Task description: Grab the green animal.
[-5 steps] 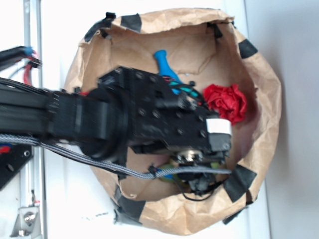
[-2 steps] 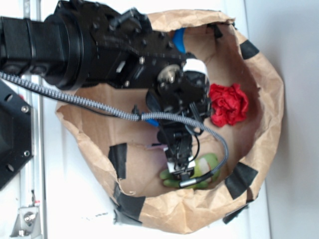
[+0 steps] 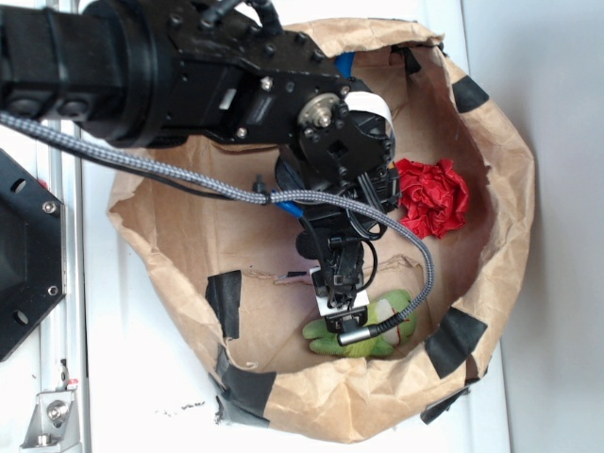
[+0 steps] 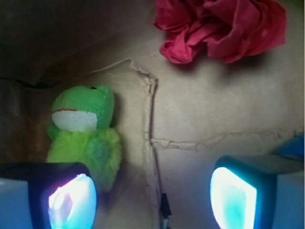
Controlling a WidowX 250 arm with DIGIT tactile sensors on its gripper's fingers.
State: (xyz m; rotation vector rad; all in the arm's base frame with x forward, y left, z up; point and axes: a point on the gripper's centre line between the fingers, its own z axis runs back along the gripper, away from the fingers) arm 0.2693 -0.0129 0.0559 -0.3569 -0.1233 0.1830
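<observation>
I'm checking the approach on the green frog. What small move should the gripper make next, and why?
Probably shift sideways toward the green frog before descending. In the wrist view the open gripper is not centred on it: the frog sits by the left finger, with bare brown paper between the jaws.

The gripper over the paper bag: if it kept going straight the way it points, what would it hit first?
Probably the brown paper floor. The open gripper straddles bare paper, and the fuzzy lime-green plush frog lies off by one finger.

Black arm [image 3: 189,75], braided grey cable [image 3: 170,170], silver screws
</observation>
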